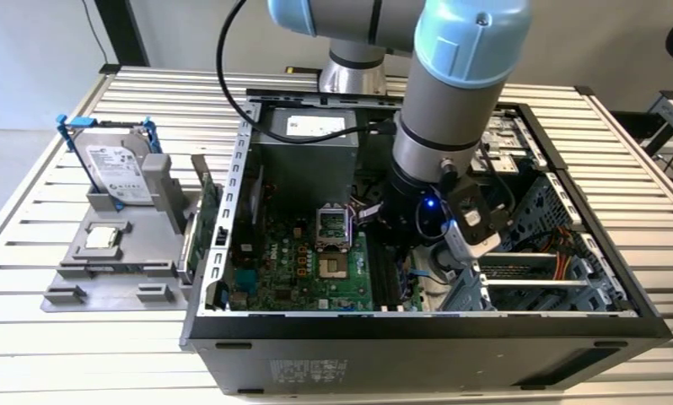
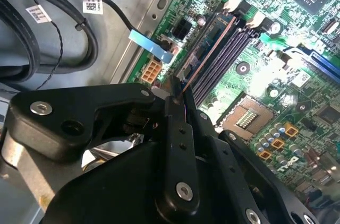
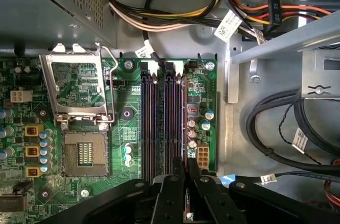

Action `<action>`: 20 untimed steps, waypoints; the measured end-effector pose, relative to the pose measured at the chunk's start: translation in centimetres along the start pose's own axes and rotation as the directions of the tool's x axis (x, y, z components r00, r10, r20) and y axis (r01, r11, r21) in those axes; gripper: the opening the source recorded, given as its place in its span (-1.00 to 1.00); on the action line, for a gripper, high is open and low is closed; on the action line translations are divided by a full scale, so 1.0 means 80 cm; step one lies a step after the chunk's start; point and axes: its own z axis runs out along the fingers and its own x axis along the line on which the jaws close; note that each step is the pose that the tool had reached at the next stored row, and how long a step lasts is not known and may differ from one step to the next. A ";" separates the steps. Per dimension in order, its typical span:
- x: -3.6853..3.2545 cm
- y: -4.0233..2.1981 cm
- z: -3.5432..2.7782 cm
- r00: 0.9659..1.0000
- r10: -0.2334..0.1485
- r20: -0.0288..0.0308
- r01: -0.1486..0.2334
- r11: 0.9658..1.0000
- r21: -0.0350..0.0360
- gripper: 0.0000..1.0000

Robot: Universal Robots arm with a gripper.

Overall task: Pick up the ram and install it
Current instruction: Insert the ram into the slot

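Judging by the pose, at the seating step: gripping the ram (image 2: 206,57) edge-on in a closed pincer (image 2: 178,95), lengthwise along the black slots (image 2: 226,54) of the motherboard (image 1: 303,261), over the slot nearest the board's edge; cannot tell whether touching it yet. To do this well: hold the stick upright and parallel to the slot, line its notch up with the slot's key, make sure of open latches (image 2: 234,5) at the ends, and press straight down with even force, no rocking and no sliding sideways onto the capacitors (image 3: 192,128) just beside. Mind the loose cables (image 2: 64,38) near the board. Reaching steeply down with the arm (image 1: 438,118) into the open case (image 1: 427,325) on the desk (image 1: 89,354), wrist low over the board, pincer aimed down at the slots.
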 end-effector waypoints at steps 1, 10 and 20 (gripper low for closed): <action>0.0003 0.0000 0.0003 1.000 0.000 0.000 0.000 1.000 0.001 -1.00; 0.0016 -0.0001 0.0025 1.000 0.000 -0.002 0.000 1.000 0.010 -1.00; 0.0028 0.0012 0.0036 1.000 0.000 -0.005 0.000 1.000 0.010 -1.00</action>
